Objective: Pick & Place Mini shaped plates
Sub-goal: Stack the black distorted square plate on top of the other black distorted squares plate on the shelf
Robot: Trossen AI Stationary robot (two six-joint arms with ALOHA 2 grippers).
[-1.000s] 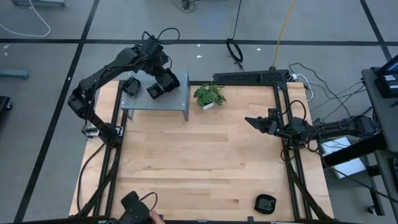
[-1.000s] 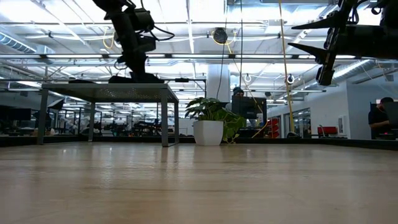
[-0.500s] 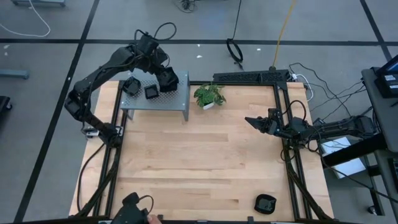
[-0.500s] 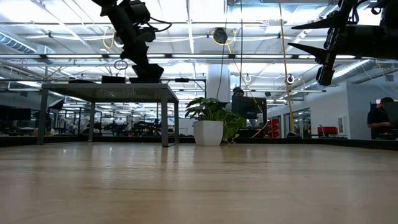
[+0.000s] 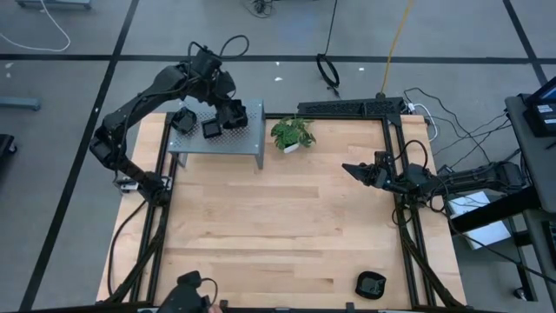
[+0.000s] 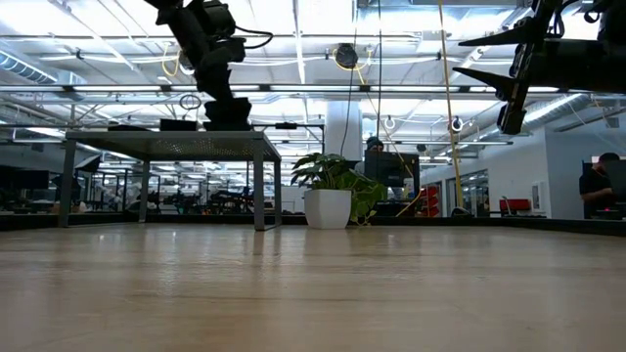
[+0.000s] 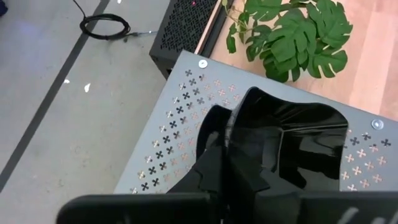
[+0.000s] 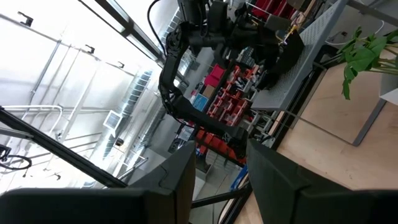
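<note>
Your left pincer [image 5: 233, 113] sits clamped on a mini plate [image 7: 292, 146] over the far-left perforated shelf [image 5: 252, 143], ready for lifting. Right pincer [image 5: 352, 169] waits open, empty, right of bench [image 5: 278, 226].

Grey perforated stand [image 5: 217, 143] at the table's [image 5: 278, 226] far left; potted plant [image 5: 293, 134] just beside it.

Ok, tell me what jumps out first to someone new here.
The left hand stands over the grey perforated shelf at the table's far left corner, shut on a glossy black plate. Two more black plates lie on that shelf, a potted plant stands beside it, and the right hand waits open at the right edge.
</note>
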